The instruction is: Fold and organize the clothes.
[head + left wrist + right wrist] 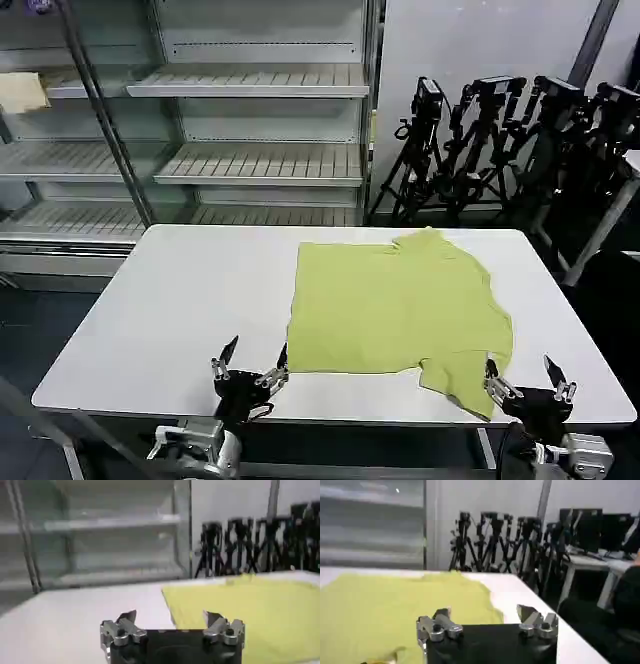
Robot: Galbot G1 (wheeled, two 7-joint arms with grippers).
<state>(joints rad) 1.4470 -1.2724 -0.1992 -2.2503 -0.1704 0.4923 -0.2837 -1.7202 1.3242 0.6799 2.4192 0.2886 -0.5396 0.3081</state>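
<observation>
T-shirt: spread flat on table.
End effectors: left end effector and right end effector spread, empty.
Risk: I may pinch 1 layer.

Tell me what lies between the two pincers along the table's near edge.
In the head view, the T-shirt's near hem and sleeve lie between the open left pincer and open right pincer, with bare table beside.

Both arms sit low and forward; the left gripper and right gripper hold their fingers spread.
</observation>
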